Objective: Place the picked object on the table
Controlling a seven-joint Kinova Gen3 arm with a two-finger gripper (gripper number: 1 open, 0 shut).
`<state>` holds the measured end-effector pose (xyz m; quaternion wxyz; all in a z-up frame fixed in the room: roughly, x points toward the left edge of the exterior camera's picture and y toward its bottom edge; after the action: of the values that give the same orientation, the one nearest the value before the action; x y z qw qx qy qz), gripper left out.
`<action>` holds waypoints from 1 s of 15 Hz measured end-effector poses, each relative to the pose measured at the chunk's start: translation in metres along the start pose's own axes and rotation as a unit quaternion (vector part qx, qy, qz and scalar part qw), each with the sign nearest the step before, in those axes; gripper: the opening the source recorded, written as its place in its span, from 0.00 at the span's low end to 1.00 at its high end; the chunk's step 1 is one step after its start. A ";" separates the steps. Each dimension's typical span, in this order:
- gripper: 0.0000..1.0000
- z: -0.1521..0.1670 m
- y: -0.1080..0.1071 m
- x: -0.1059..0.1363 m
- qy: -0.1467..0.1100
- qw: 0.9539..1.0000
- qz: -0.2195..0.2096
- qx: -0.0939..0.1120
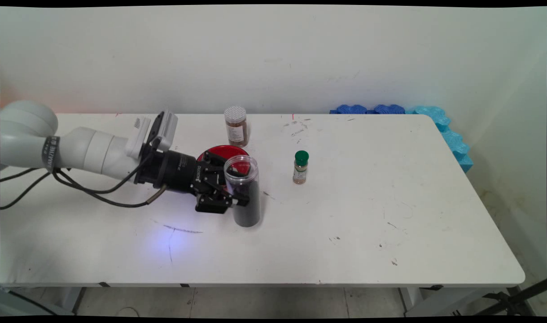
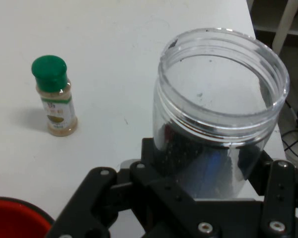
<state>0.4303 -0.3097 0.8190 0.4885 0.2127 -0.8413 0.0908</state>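
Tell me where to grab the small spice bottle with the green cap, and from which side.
Take the small green-capped spice bottle around its straight glass body below the cap, coming in level from the arm's side. It stands upright and alone on the white table, clear of the open clear plastic jar that the pincer grips.

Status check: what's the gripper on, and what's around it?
Gripper shut on open clear jar, upright above table. Red bowl behind. Green-capped bottle standing clear.
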 end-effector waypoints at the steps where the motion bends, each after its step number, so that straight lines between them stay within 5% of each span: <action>1: 0.00 0.001 -0.001 -0.003 0.001 1.000 0.001 -0.001; 15: 0.00 0.003 -0.007 -0.036 -0.005 1.000 0.000 -0.009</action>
<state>0.4465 -0.3072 0.7862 0.4861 0.2086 -0.8446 0.0825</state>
